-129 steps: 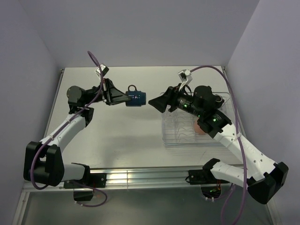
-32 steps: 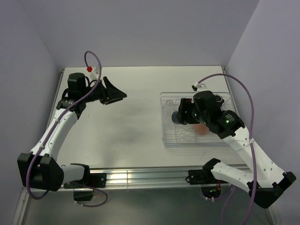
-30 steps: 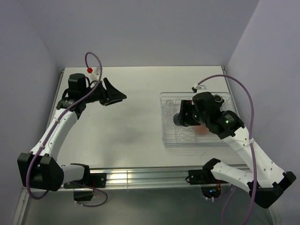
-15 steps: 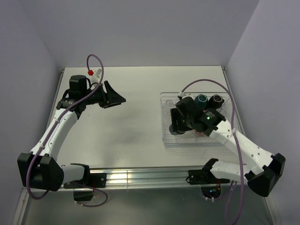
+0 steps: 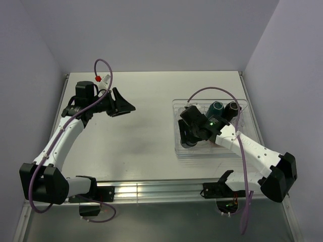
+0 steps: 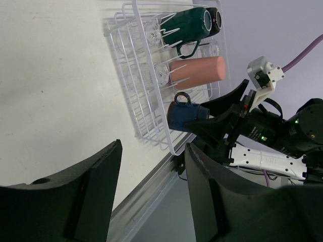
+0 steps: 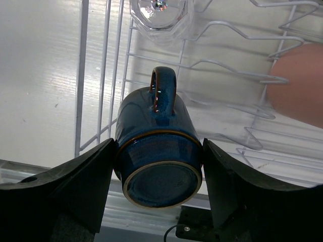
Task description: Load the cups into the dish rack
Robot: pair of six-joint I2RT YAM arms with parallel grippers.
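Right gripper [image 7: 159,174] clamped the blue mug [image 7: 154,126] upside down at the dish rack's [image 7: 82,75] near-left corner. Released unseated, it could have tipped out over the edge, or knocked the glass tumbler [image 7: 159,15] just beyond.

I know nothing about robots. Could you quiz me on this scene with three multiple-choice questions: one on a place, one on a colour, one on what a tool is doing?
1. The left tool is: A) open and empty B) shut tight C) shut on a cup
2. Where is the blue mug? A) lying loose, untouched B) at the dish rack, in the right tool C) in the left tool
3. What colour is the handleless cup in the rack? A) yellow B) white C) salmon-orange
Answers: 1 A, nothing sits between its spread fingers. 2 B, the right tool's fingers flank it above the wires. 3 C, seen standing among the prongs.
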